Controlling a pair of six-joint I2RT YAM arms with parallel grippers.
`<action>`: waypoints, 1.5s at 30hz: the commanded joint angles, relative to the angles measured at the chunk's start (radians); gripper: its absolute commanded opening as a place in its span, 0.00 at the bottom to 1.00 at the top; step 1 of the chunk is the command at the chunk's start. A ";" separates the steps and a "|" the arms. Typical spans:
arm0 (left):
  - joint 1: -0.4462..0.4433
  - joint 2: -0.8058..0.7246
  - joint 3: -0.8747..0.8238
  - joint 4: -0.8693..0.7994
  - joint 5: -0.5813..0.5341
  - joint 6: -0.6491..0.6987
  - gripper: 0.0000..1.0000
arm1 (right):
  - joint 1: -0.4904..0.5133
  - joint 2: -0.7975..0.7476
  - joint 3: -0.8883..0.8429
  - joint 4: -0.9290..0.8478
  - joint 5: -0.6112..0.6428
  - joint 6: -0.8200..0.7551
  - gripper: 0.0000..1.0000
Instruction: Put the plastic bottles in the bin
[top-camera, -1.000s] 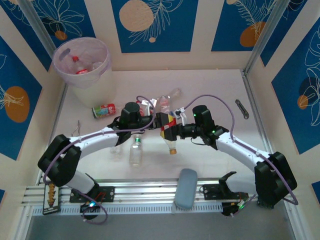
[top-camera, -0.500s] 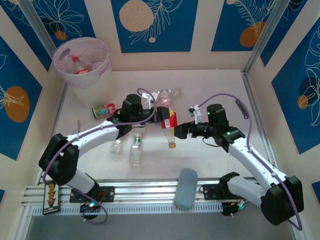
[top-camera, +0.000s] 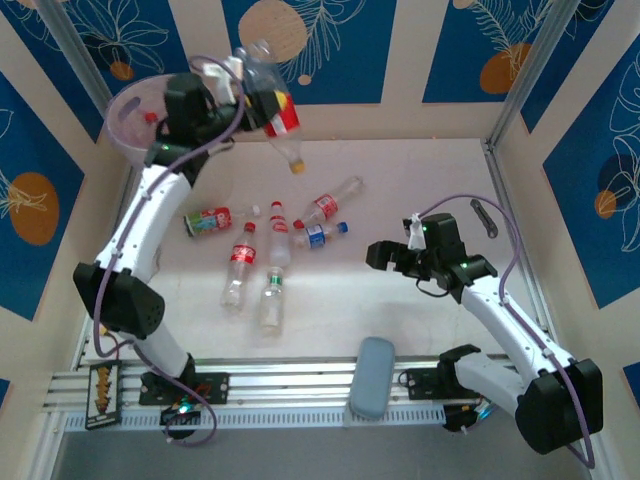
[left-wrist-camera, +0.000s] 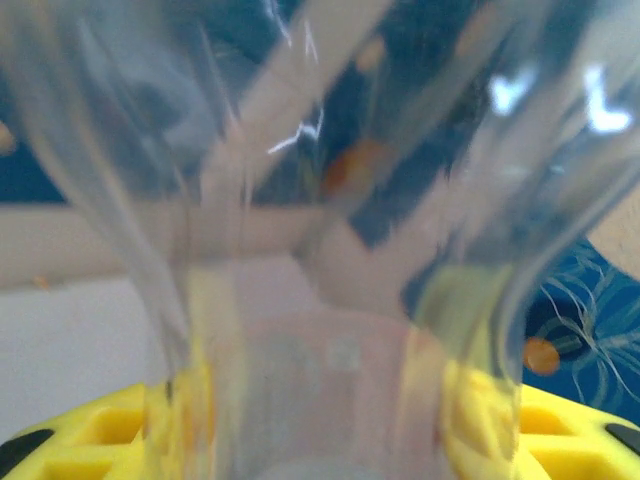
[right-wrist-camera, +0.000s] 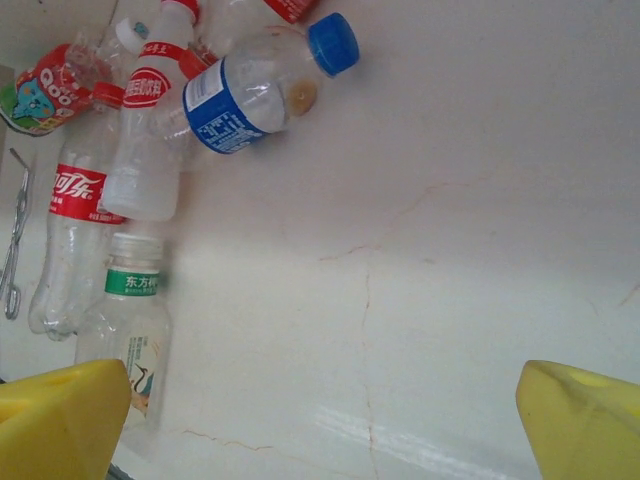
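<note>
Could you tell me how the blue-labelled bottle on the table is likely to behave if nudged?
The blue-labelled bottle lies on its side, so it would probably roll. It looks empty, so it is likely light and apt to skid. Its thin clear wall may dent under a squeeze.

Our left tool no longer works at mid-bench. It now hangs high at the far left, by the rim of the bin, with the red-labelled bottle clamped in it, cap slanting down to the right. Our right tool has let go of that bottle, and it now sits back on the right with its jaws wide and empty. The loose bottles on the bench, earlier covered by the arms, now lie in plain sight.
</note>
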 joint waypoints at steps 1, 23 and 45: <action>0.086 0.055 0.144 -0.116 -0.025 0.058 0.00 | -0.005 -0.043 -0.013 -0.051 0.027 0.038 0.99; 0.398 0.264 0.389 -0.109 -0.436 0.036 0.00 | -0.065 -0.157 -0.017 -0.195 -0.006 0.015 1.00; 0.372 0.455 0.442 -0.388 -0.267 0.176 0.00 | -0.061 -0.166 -0.064 -0.158 -0.006 0.039 0.98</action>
